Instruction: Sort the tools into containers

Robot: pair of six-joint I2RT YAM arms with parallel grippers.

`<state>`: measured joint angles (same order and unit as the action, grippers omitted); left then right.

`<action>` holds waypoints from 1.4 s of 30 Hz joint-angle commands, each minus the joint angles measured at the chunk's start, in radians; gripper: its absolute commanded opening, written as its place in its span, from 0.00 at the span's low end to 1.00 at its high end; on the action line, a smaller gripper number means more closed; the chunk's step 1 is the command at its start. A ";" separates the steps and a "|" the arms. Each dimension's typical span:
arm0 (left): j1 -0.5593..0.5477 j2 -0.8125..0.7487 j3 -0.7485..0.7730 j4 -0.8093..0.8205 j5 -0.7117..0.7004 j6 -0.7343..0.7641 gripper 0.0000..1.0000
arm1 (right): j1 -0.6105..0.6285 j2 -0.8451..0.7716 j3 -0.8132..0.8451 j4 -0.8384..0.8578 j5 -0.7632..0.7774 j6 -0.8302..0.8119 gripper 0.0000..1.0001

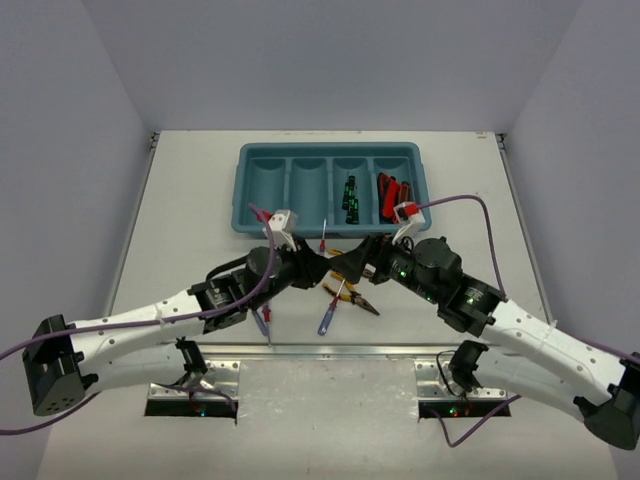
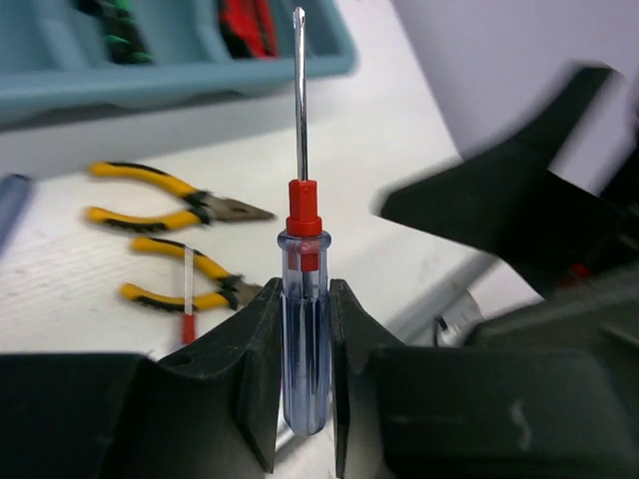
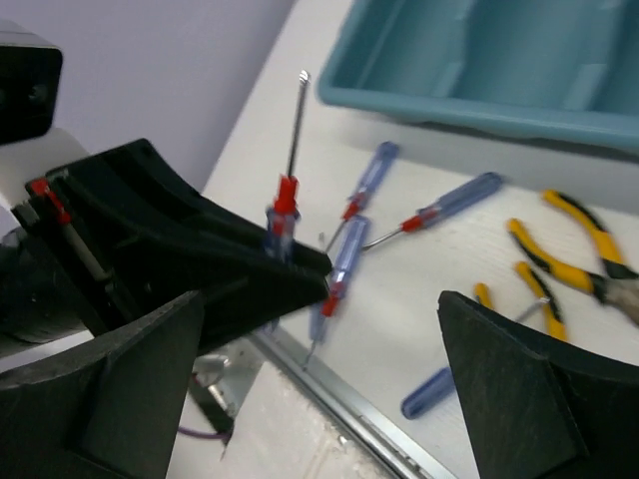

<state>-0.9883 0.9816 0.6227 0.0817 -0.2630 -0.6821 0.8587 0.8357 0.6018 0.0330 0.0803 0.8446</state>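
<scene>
While yellow-handled pliers [image 2: 170,200] lie unsorted on the table [image 1: 180,200], a blue-and-red-handled screwdriver [image 2: 303,215] is clamped upright by its handle in the left gripper [image 2: 305,299], near the teal tray [image 1: 300,226], seemingly for carrying there; the right gripper [image 3: 321,299] is seen spread wide, empty.

Tray [image 1: 330,150] sits at the far middle of the table [image 1: 180,220]. Its third compartment from the left holds small black-and-green items, and the rightmost holds knives [image 1: 392,192]. In front of the tray, the left gripper [image 1: 318,262] has the held screwdriver [image 1: 324,235] between its fingers, tip toward the tray. The right gripper [image 1: 352,265] is just right of it, facing it. Two pliers [image 1: 352,297] lie side by side nearer the arm bases, with loose screwdrivers [image 1: 327,316] to their left, toward the table's near edge.
</scene>
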 commanded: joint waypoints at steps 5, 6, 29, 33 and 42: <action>0.184 0.256 0.328 -0.405 -0.312 -0.058 0.00 | 0.003 -0.164 0.183 -0.476 0.537 -0.055 0.99; 0.231 0.305 0.360 -0.398 -0.270 -0.028 0.00 | 0.003 -0.179 0.187 -0.497 0.549 -0.059 0.99; 0.473 1.086 1.092 -0.672 -0.032 0.236 0.60 | -0.001 0.063 0.072 -0.544 0.256 -0.058 0.99; 0.470 0.969 1.050 -0.666 -0.022 0.216 0.72 | 0.001 0.104 0.036 -0.470 0.200 0.011 0.99; 0.416 0.457 0.856 -0.657 -0.106 0.167 1.00 | 0.112 0.369 0.105 -0.394 0.251 0.193 0.99</action>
<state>-0.5373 1.7228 1.5524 -0.6172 -0.2982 -0.4849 0.9028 1.0835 0.6248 -0.4126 0.2744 0.9313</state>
